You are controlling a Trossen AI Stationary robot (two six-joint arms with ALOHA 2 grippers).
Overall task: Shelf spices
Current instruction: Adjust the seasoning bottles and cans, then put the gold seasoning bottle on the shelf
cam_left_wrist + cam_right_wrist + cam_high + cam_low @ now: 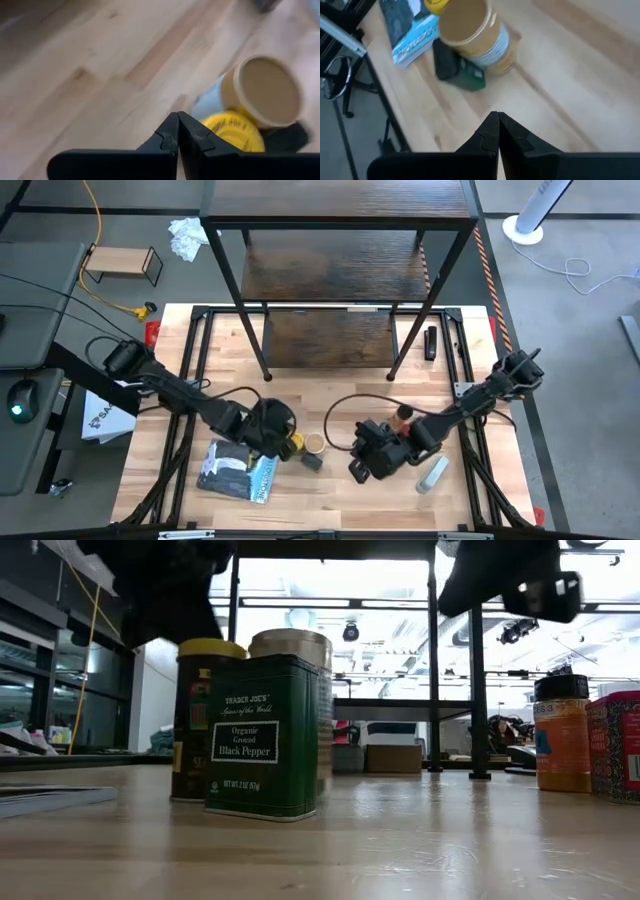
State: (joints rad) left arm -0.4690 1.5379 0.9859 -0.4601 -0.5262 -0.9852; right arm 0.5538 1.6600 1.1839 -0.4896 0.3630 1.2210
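Both grippers are shut and hover above the table, touching nothing. My left gripper (pixel 280 435) (pixel 178 126) is just left of a cluster of three containers standing on the table. These are the yellow-lidded jar (pixel 295 444) (pixel 234 133), the tan-lidded jar (pixel 314 443) (pixel 267 91) and a small dark green pepper tin (pixel 312 462) (pixel 262 735). My right gripper (pixel 356 464) (pixel 498 125) is right of that cluster, pointing toward it. The brown jar (pixel 405 414) (pixel 560 735) and the red container (pixel 615 745) stand farther right. The dark wood shelf (pixel 340 270) stands at the far side.
A flat blue-grey packet (pixel 237 470) (pixel 410 31) lies near the front left. A grey-white tube (pixel 432 473) lies at the front right. A black cable (pixel 345 405) loops over the table's middle. A small light-wood rack (pixel 122 265) stands on the floor, far left.
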